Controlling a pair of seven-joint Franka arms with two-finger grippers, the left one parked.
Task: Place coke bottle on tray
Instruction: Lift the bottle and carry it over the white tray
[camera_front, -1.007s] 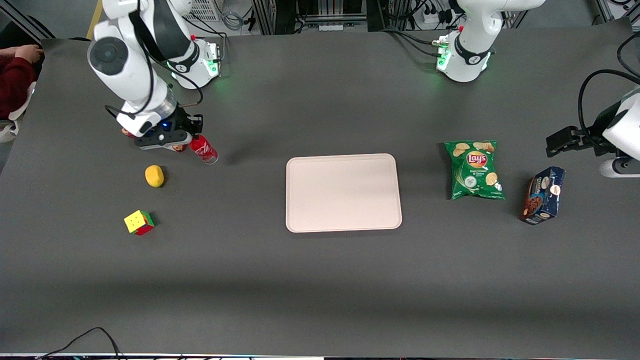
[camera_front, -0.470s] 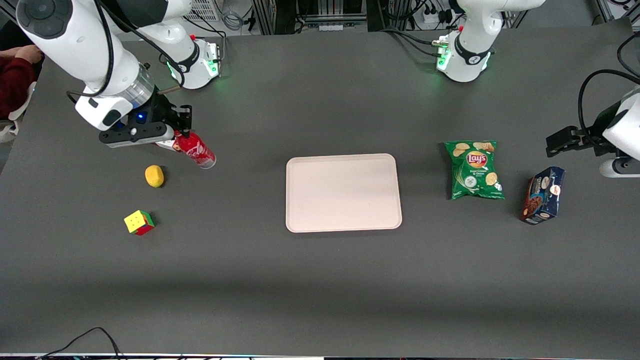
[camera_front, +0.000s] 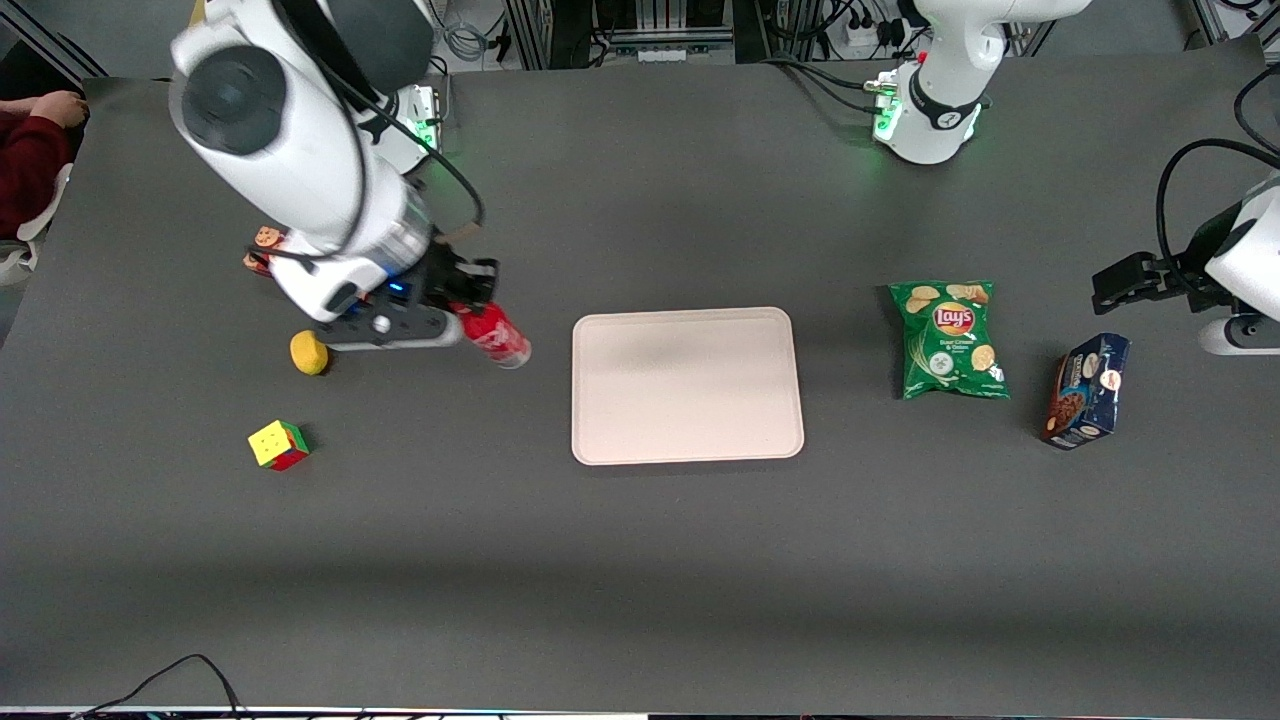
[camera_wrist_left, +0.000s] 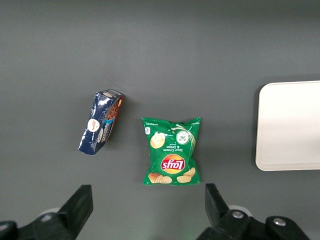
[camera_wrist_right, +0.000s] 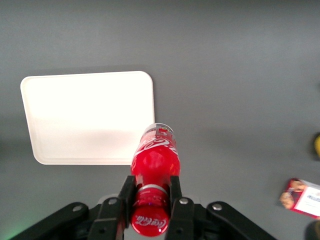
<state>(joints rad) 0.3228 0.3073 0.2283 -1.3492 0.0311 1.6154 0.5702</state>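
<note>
Gripper: the gripper (camera_wrist_right: 150, 197) is clamped on the neck of the coke bottle (camera_wrist_right: 154, 162), one finger (camera_wrist_right: 126, 192) on each side just under the red cap; in the front view the gripper (camera_front: 462, 318) hangs above the desk (camera_front: 640, 560), beside the tray and toward the working arm's end.
Coke bottle: held off the desk, not yet over the tray in the front view (camera_front: 495, 337); no part of it touches the desk.
Bottle axis: long axis tilted, cap end up in the gripper, clear base lowest and pointing toward the tray; the white script runs along the red body.
Arm pose: the working arm reaches from its base down over the desk, the wrist bent so the gripper faces downward, the big white elbow joint nearer the camera than the base.
Tray: the tray (camera_front: 687, 385) lies flat mid-desk with nothing on it; its short edge is near the bottle's base; from the wrist camera the tray (camera_wrist_right: 75, 115) shows under and past the bottle's base.
Nearby things: a yellow object (camera_front: 309, 352) lies just beside the gripper body, a colour cube (camera_front: 278, 444) nearer the camera than that, and a red cookie box (camera_front: 262, 250) shows partly under the arm.
Parked arm's end: a green chips bag (camera_front: 948, 340) and a dark blue box (camera_front: 1086, 390) lie well apart from the tray.
</note>
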